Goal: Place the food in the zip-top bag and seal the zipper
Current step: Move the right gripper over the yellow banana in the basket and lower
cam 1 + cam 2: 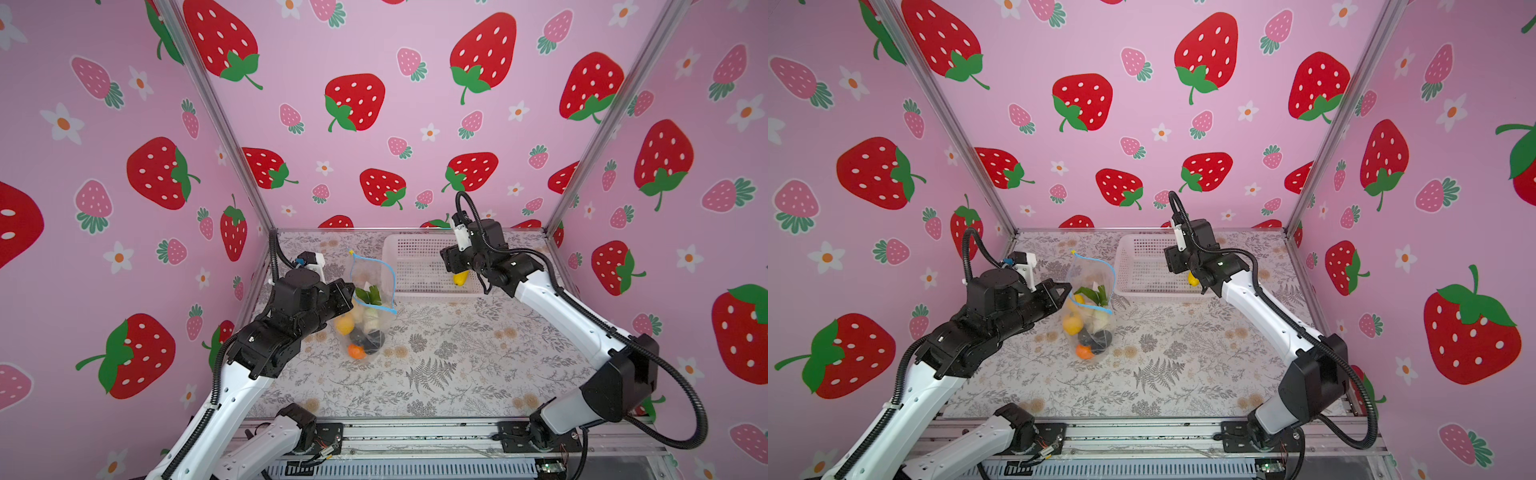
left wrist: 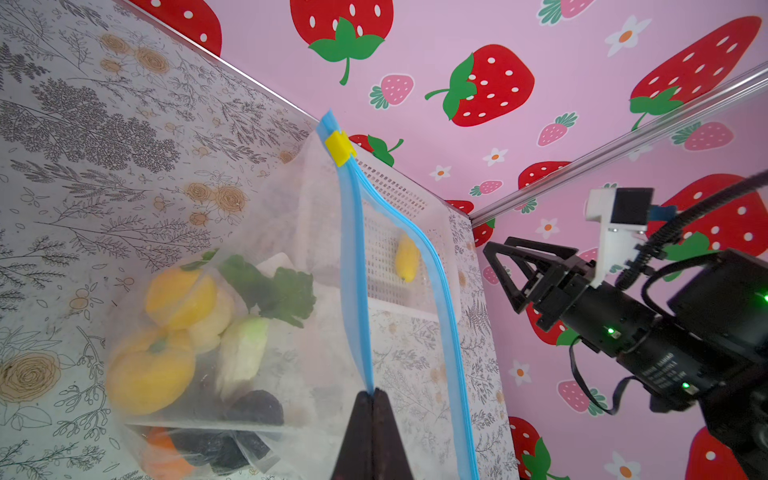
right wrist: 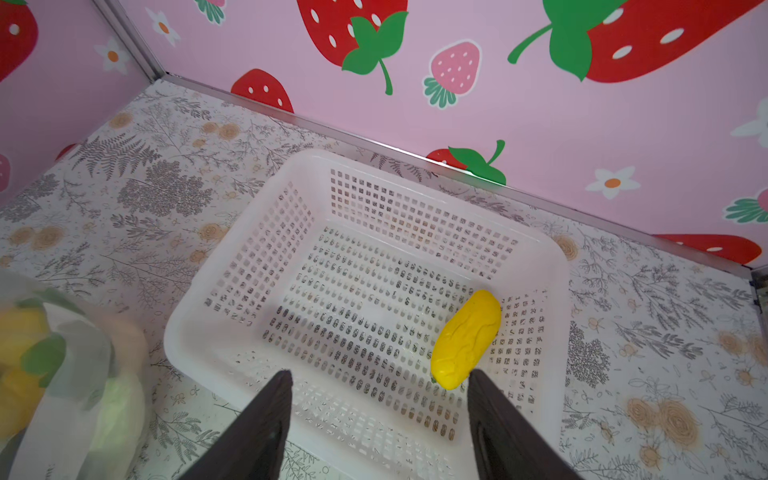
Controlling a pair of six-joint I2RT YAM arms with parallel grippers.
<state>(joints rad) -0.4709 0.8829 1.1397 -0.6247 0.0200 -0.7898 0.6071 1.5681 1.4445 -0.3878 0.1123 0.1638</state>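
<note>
Pinching zipper point(image 2: 353, 270), left gripper point(image 2: 372, 392) clamped; right gripper point(image 3: 380, 374) (jaws apart, empty) over basket point(image 3: 249, 257).

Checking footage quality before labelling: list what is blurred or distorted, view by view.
Both top views: wide lens splays the frame posts; zip-top bag sharp. Right wrist view: bag blurred at the edge, white basket and yellow piece crisp. Left wrist view: food hazy behind plastic, zipper sharp.

White basket point(image 1: 415, 253) on floral tabletop point(image 1: 457, 353)
</note>
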